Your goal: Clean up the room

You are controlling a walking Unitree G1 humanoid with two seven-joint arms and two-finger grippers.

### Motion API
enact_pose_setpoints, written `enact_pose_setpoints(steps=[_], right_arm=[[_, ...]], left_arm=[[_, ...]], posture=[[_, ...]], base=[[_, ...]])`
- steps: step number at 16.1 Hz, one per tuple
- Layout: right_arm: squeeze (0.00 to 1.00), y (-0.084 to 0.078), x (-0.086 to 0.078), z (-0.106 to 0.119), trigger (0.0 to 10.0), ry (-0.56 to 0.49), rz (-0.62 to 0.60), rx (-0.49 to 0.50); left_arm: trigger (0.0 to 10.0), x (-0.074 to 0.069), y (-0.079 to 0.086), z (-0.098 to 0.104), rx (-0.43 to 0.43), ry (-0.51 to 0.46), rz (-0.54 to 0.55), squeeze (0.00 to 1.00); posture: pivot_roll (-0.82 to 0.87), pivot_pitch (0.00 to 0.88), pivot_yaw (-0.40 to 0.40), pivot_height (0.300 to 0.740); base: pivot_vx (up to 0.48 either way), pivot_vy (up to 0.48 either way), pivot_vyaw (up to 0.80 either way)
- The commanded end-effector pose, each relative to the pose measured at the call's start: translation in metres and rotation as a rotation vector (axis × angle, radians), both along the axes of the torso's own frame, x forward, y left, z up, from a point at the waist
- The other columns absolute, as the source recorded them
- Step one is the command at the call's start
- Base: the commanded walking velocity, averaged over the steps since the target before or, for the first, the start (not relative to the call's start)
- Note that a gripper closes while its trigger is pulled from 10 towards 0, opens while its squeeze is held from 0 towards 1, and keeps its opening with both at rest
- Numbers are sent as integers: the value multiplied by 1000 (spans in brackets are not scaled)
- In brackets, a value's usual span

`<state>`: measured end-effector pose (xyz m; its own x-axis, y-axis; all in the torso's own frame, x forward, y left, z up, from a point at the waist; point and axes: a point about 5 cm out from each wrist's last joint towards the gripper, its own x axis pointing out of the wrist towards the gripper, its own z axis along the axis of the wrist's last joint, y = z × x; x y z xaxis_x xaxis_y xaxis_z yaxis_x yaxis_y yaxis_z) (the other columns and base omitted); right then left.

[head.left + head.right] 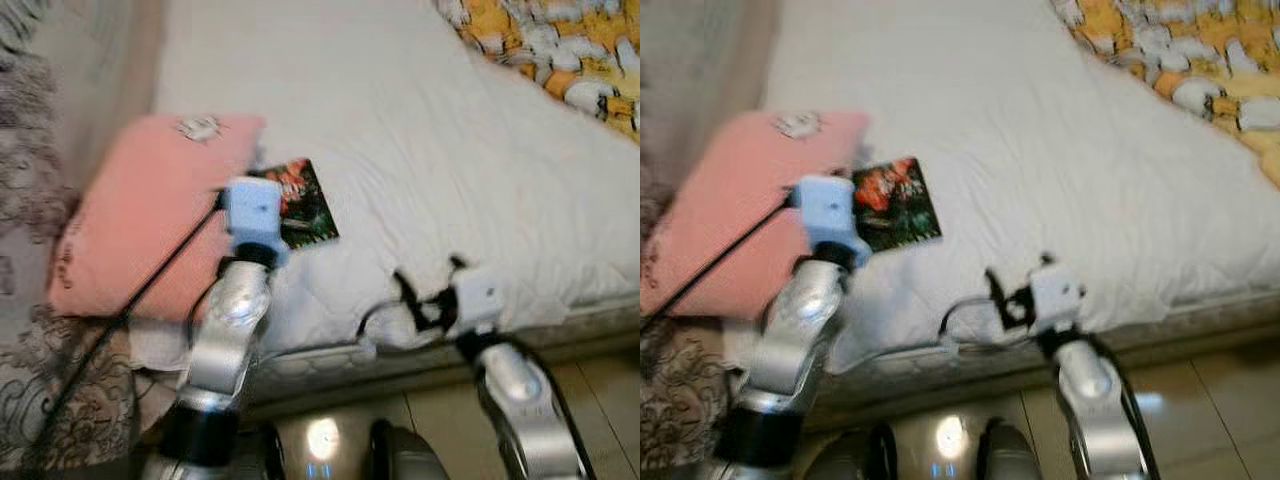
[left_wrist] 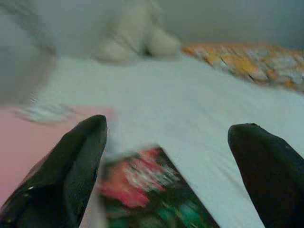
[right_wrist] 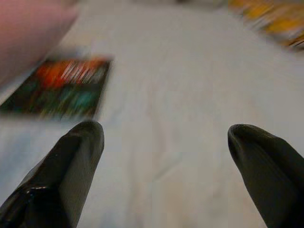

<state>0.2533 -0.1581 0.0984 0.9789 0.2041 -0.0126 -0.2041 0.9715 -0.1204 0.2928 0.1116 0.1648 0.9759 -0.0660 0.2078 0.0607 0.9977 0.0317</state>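
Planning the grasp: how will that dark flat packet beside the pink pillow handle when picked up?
The packet lies flat on the soft bed, so it is probably thin, light and bendy. Its printed face may be slick. The left gripper, open above it, may need an edge.

All four views motion-blurred, no crisp edges except on the gripper fingers in the wrist views. Light is soft, even and fairly bright, with no hard shadows on the white bedspread [image 1: 420, 150]. Glare spot on the glossy floor tile [image 1: 322, 437] at the bottom of the head views, plus specular streaks on the silver arms. Head views: pink pillow [image 1: 150, 215] and dark booklet [image 1: 895, 203] smeared, print unreadable. Left wrist view is dimmer and greyer; the background is soft mush. Right wrist view is streaked sideways, worst on the booklet. Black fingers [image 3: 66, 175] in both wrist views are fairly sharp, with a faint sheen.
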Motion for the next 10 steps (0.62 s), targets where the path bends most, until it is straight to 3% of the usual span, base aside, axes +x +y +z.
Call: enact_pose_setpoints(steps=[1, 3, 5, 6, 7, 9, 10], right_arm=[[0, -8, 2, 3, 10000, -35, -64, -7], [0, -7, 5, 5, 10000, -65, -68, 5], [0, -1, 11, 18, 10000, -160, -65, 29], [0, -1, 13, 23, 10000, -188, -74, 37], [0, 4, 14, 23, 10000, -193, -53, 16], [0, 5, 14, 10, 10000, -129, -45, 32], [0, 7, 14, -4, 10000, -63, -51, 57]], left_arm=[[10000, -8, 24, -11, 19, 16, 109, 0], [10000, -8, 40, -24, 21, 71, 161, 0], [10000, -10, 51, -40, 48, 129, 199, 0], [10000, -14, 55, -47, 45, 158, 216, 0], [10000, -28, 66, -68, 80, 236, 251, 0], [10000, -34, 69, -77, 114, 265, 269, 0], [10000, -28, 64, -77, 119, 250, 260, 0]], posture=[[-152, 41, 51, 731], [-131, 26, 49, 731], [-119, 14, 50, 731], [-118, 13, 49, 731], [-113, 18, 51, 731], [-101, 27, 40, 731], [-93, 18, 28, 731]], base=[[0, 0, 0], [0, 0, 0], [0, 0, 0], [0, 0, 0], [0, 0, 0], [0, -480, 0], [0, -480, 0]])
